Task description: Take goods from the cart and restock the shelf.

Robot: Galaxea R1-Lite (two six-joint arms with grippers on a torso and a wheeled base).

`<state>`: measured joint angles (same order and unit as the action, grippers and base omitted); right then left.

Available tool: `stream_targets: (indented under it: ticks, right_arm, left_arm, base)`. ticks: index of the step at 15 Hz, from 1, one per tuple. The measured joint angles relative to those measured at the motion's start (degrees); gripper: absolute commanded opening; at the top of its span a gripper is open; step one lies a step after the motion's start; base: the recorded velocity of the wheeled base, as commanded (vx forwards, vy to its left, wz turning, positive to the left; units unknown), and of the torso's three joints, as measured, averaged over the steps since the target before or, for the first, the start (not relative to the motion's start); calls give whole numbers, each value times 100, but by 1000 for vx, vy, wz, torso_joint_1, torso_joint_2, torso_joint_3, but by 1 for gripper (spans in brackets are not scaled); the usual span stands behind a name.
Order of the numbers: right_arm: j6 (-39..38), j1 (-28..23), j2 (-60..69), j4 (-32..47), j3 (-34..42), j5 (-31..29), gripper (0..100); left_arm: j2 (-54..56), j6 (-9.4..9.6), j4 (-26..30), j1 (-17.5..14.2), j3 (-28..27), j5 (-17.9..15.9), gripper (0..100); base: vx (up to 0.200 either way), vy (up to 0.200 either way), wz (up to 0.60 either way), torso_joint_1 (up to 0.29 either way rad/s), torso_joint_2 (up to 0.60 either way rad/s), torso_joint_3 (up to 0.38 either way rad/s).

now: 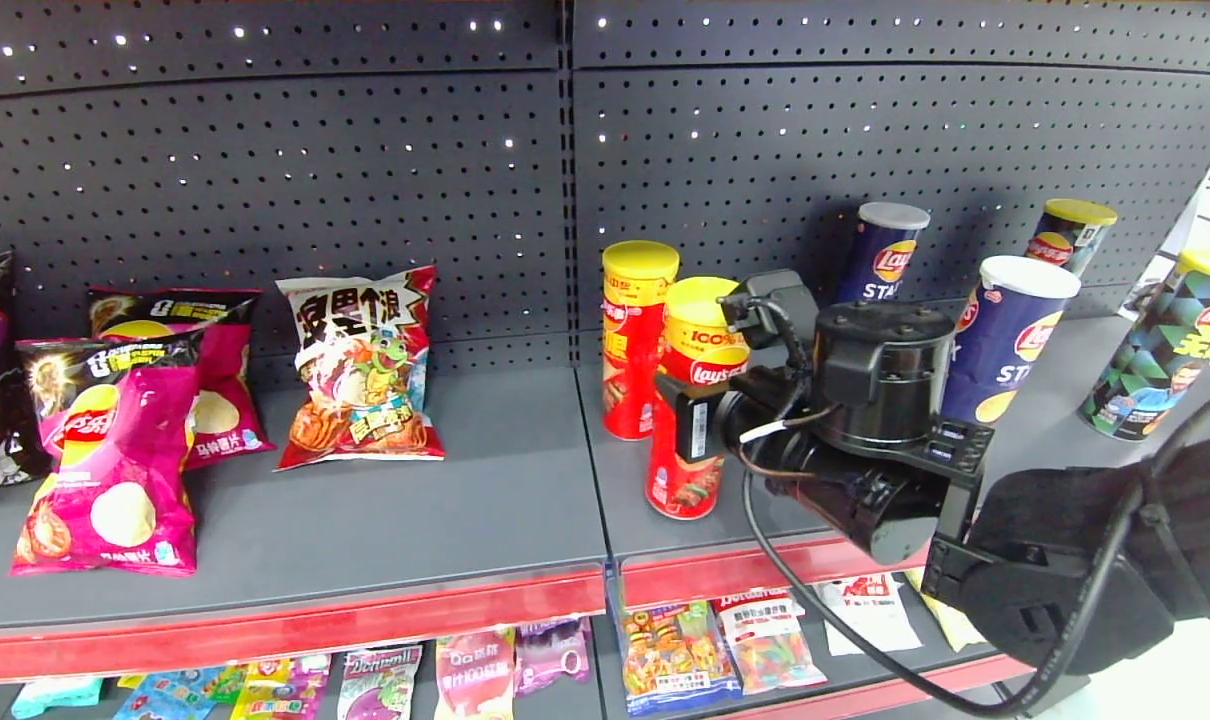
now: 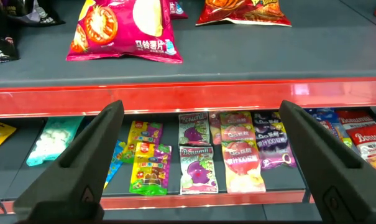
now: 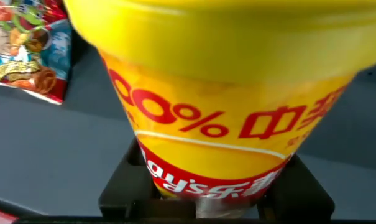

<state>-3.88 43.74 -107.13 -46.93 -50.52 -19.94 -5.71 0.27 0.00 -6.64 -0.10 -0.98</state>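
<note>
A red chip can with a yellow lid [image 1: 700, 345] stands upright near the front of the upper shelf [image 1: 415, 520], right of the centre divider. My right gripper [image 1: 687, 425] is shut on its middle from the right; up close the can [image 3: 225, 93] sits between the dark fingers [image 3: 122, 186]. A matching red can [image 1: 637, 340] stands just behind it to the left. My left gripper [image 2: 200, 168] is open and holds nothing, level with the lower shelf's candy bags [image 2: 197, 155] and below the red shelf edge [image 2: 188, 96].
Pink chip bags [image 1: 105, 450] and a red and white bag [image 1: 360, 370] lie on the shelf's left half. Two blue cans [image 1: 1005, 335] and two yellow-lidded dark cans [image 1: 1155, 350] stand to the right. Bare shelf lies between the bags and the cans.
</note>
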Motion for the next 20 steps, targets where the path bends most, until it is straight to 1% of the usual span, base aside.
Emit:
stream_targets:
  ticks: [2,5,16,20]
  right_arm:
    - [2,110,16,-11,-15,-107,0]
    - [13,245,-41,-17,-110,-471,0]
    - [-20,584,-227,-57,-212,-1048,0]
    - [-30,639,-274,-59,-215,-1107,0]
  left_arm:
    - [0,0,2,0,0,0,100]
    - [0,0,0,1,0,0,100]
    - [0,0,0,0,0,0,100]
    - [0,0,0,0,0,0,100]
  base:
    - [0,0,0,0,0,0]
    - [0,0,0,0,0,0]
    - [0,0,0,0,0,0]
    - [0,0,0,0,0,0]
